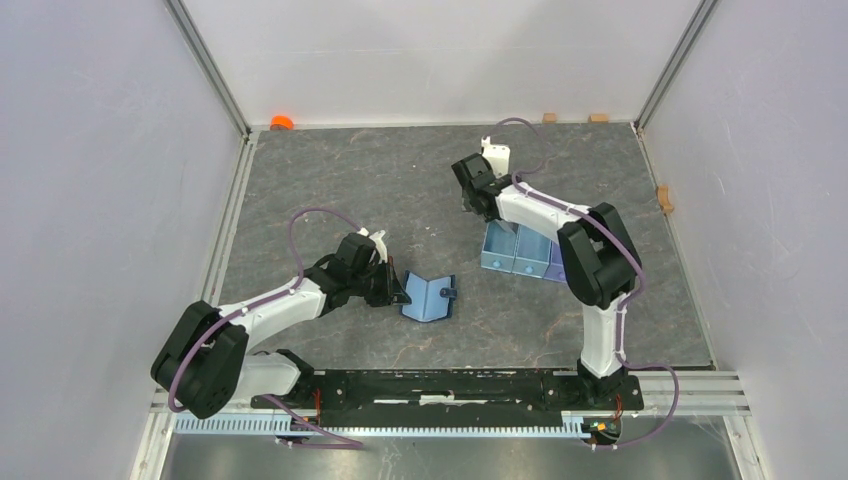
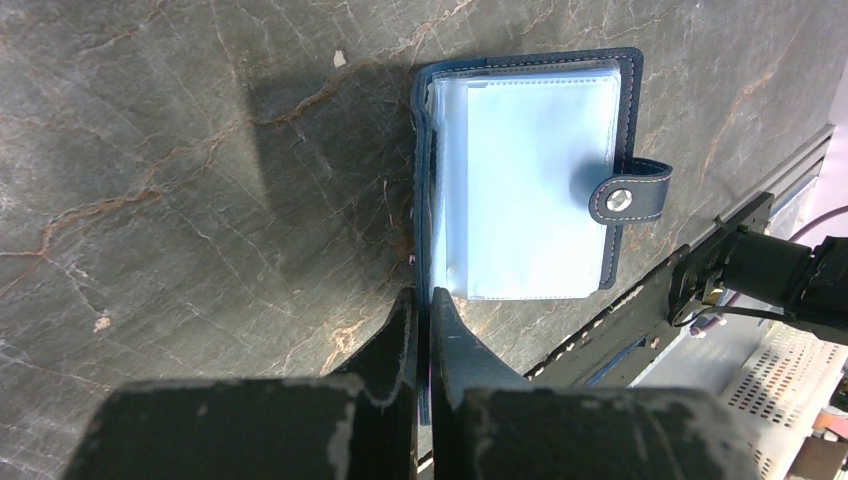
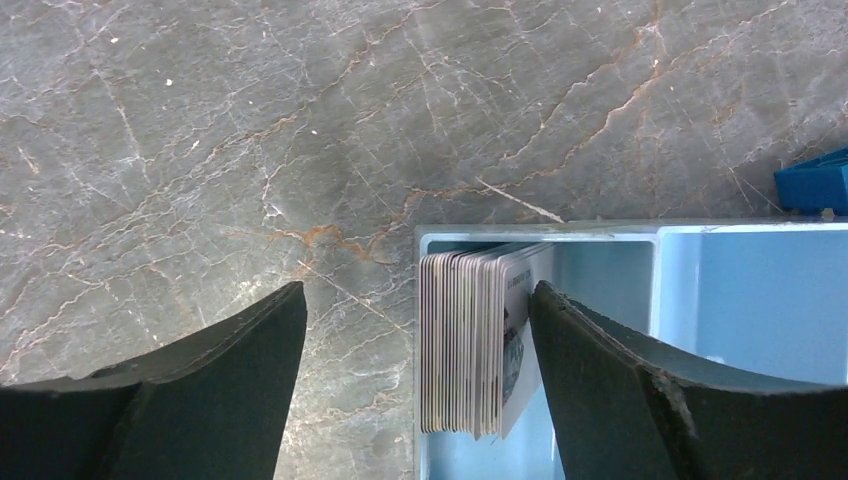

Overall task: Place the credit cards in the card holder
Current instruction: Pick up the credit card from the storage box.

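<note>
The card holder (image 1: 430,298) lies open on the table, dark navy with pale clear pockets (image 2: 530,185) and a snap tab. My left gripper (image 1: 397,289) is shut on the edge of its left cover (image 2: 424,300), which stands up between the fingers. The credit cards (image 3: 470,340) stand on edge as a stack in the end compartment of the light-blue tray (image 3: 600,232). My right gripper (image 3: 418,295) is open just above them. One finger is outside the tray wall over the table. The other finger (image 3: 590,350) is inside the compartment, touching the outermost card. In the top view that gripper (image 1: 473,205) is at the tray's far left end.
The light-blue and purple tray (image 1: 512,262) stands right of the card holder. A dark blue piece (image 3: 812,185) shows beyond it. An orange object (image 1: 282,122) and small tan blocks (image 1: 549,117) lie along the back wall, another (image 1: 664,198) by the right wall. The mounting rail (image 1: 450,385) runs along the near edge.
</note>
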You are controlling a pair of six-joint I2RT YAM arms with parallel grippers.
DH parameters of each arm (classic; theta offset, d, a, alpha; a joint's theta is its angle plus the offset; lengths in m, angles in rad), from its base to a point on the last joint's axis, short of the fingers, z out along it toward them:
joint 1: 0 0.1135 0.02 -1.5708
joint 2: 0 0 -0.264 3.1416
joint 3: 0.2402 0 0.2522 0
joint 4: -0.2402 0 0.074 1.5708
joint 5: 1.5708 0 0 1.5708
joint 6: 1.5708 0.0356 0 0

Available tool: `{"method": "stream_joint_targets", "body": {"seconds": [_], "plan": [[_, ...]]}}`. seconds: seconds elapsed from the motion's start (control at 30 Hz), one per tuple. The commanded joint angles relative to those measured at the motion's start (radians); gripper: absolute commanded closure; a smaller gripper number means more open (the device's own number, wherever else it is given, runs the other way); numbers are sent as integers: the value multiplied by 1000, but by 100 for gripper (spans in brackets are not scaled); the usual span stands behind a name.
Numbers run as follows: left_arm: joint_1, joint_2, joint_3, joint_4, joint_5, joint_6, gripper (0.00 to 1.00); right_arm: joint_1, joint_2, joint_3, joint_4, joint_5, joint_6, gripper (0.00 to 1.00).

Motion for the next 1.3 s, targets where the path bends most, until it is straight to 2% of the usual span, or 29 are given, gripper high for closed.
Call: {"method": "stream_joint_targets", "body": {"seconds": [0.0, 0.3, 0.53, 1.27], "plan": [[3, -2, 29, 25, 20, 23, 98, 6, 62, 69, -89, 37, 14, 12], [3, 1, 30, 27, 22, 22, 98, 32, 114, 118, -111, 47, -13, 10], [3, 1, 27, 28, 17, 22, 98, 65, 92, 164, -75, 42, -57, 11], [3, -14, 20, 29, 16, 21, 98, 80, -5, 130, 9, -28, -90, 18]]}}
